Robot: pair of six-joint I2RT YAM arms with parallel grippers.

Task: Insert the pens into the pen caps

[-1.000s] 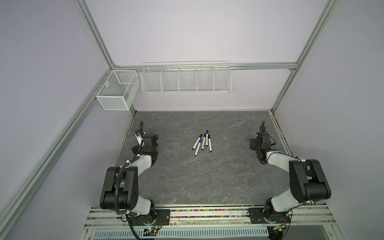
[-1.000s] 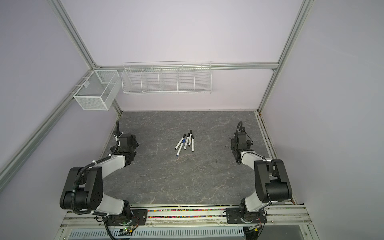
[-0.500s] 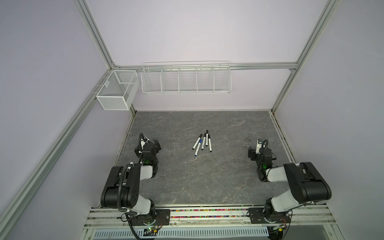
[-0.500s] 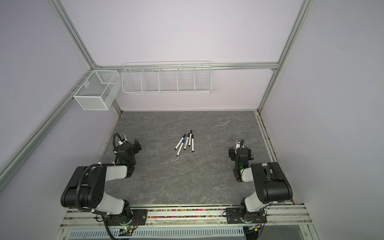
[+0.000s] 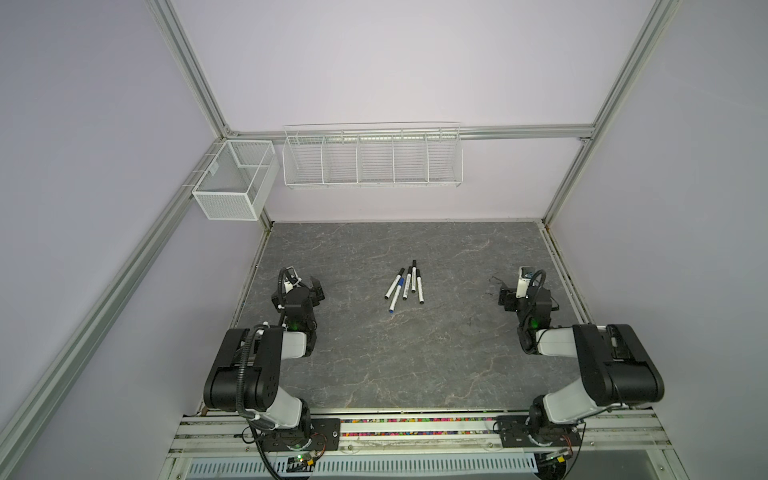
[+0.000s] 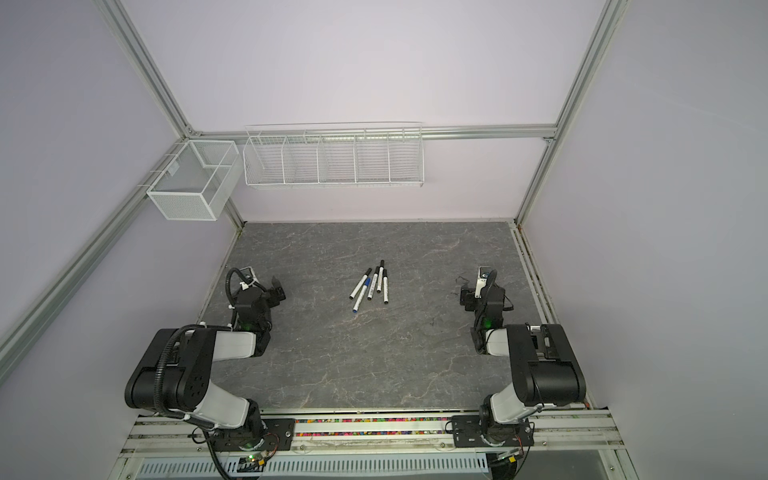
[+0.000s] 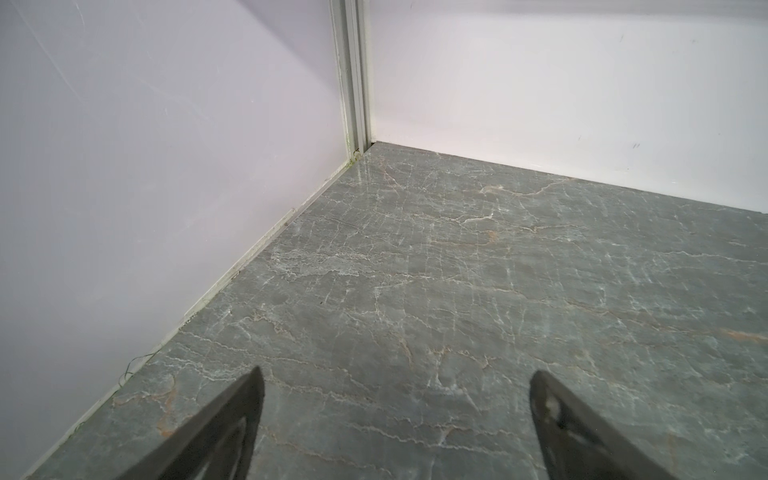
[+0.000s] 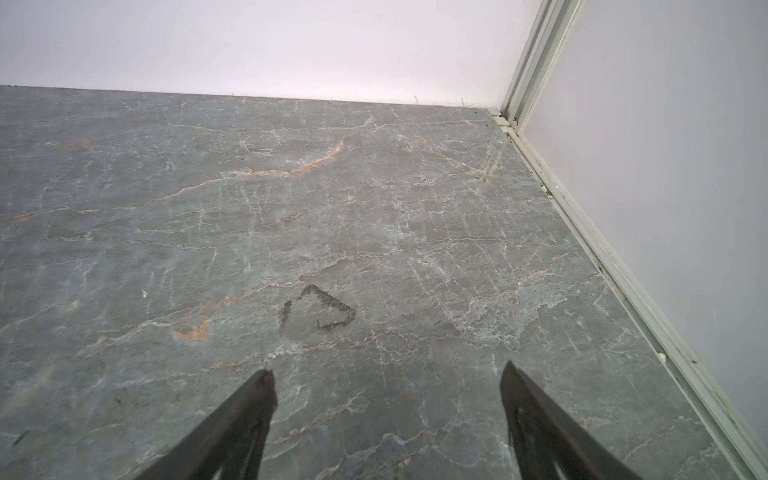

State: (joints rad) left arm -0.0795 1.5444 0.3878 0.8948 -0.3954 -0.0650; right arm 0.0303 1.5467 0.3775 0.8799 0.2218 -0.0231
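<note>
1. The left arm (image 5: 257, 365) is folded back over its base at the left of both top views, with the elbow raised and the forearm reaching forward
2. The left gripper (image 5: 316, 286) sits at the end of that forearm, turned slightly toward the middle; in the left wrist view its two dark fingers (image 7: 228, 424) stand wide apart and empty
3. The right arm (image 5: 611, 370) mirrors this pose at the right, folded over its base with the forearm pointing forward
4. The right gripper (image 5: 506, 297) angles inward; in the right wrist view its fingers (image 8: 245, 419) are spread wide and hold nothing
</note>
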